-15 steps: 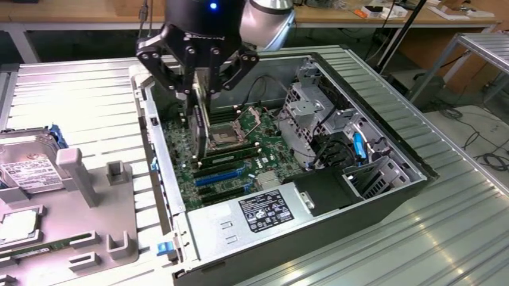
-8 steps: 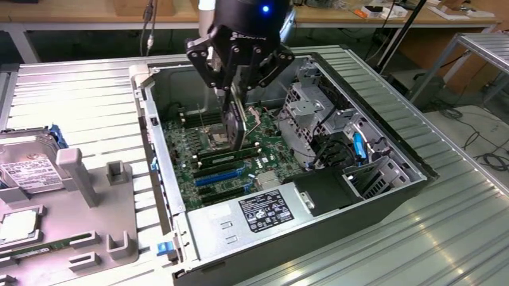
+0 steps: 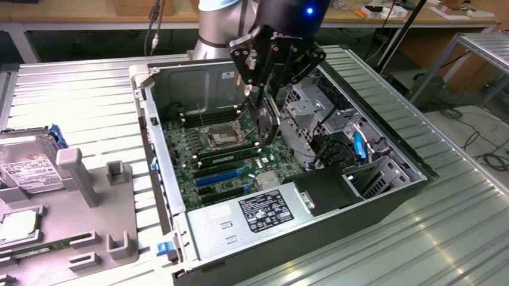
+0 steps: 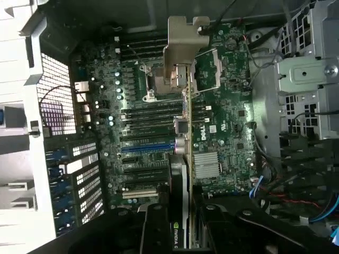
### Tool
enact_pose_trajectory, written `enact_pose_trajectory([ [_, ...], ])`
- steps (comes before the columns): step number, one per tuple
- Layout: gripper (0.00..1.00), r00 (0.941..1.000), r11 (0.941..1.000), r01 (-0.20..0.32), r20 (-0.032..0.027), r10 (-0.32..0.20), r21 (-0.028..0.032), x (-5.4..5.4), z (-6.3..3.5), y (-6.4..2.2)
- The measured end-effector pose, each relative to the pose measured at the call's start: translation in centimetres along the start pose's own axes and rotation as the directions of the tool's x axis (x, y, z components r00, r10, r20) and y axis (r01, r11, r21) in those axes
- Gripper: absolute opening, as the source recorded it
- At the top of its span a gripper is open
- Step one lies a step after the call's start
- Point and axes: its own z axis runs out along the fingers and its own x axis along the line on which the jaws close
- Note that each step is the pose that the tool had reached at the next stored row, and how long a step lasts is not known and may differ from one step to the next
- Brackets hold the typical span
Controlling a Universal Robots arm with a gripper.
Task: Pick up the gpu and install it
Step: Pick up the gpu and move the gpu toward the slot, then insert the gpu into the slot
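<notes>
Ribbed metal table (image 3: 445, 196) carries your open case (image 3: 191, 83); your claw (image 3: 267, 94) is clamped on the gpu (image 3: 267, 126), held on edge over the motherboard (image 3: 183, 143); in the exterior view, a hard drive (image 3: 32, 170) lies at nine o'clock of the case.
</notes>
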Motion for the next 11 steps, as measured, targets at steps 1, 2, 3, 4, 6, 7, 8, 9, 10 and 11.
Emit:
enact_pose_trajectory([
  [1, 0.27, 1.0, 1.0, 0.001, 0.0, -0.001, -0.0007, -0.14, 0.0, 0.01],
  [2, 0.27, 1.0, 1.0, 0.001, 0.0, -0.001, -0.0007, -0.14, 0.0, 0.01],
  [3, 0.27, 1.0, 1.0, 0.001, 0.0, -0.001, -0.0007, -0.14, 0.0, 0.01],
  [4, 0.27, 1.0, 1.0, 0.001, -0.0001, -0.001, -0.0006, -0.14, 0.0, 0.01],
  [6, 0.27, 1.0, 1.0, 0.001, -0.0001, -0.001, -0.0007, -0.14, 0.0, 0.01],
  [7, 0.27, 1.0, 1.0, 0.001, -0.0001, -0.001, -0.0006, -0.14, 0.0, 0.01],
  [8, 0.27, 1.0, 1.0, 0.001, 0.0, -0.001, -0.0007, -0.14, 0.0, 0.01],
  [9, 0.27, 1.0, 1.0, 0.001, -0.0001, -0.001, -0.0007, -0.14, 0.0, 0.01],
  [10, 0.27, 1.0, 1.0, 0.001, -0.0001, -0.001, -0.0007, -0.14, 0.0, 0.01],
  [11, 0.27, 1.0, 1.0, 0.001, -0.0001, -0.001, -0.0007, -0.14, 0.0, 0.01],
])
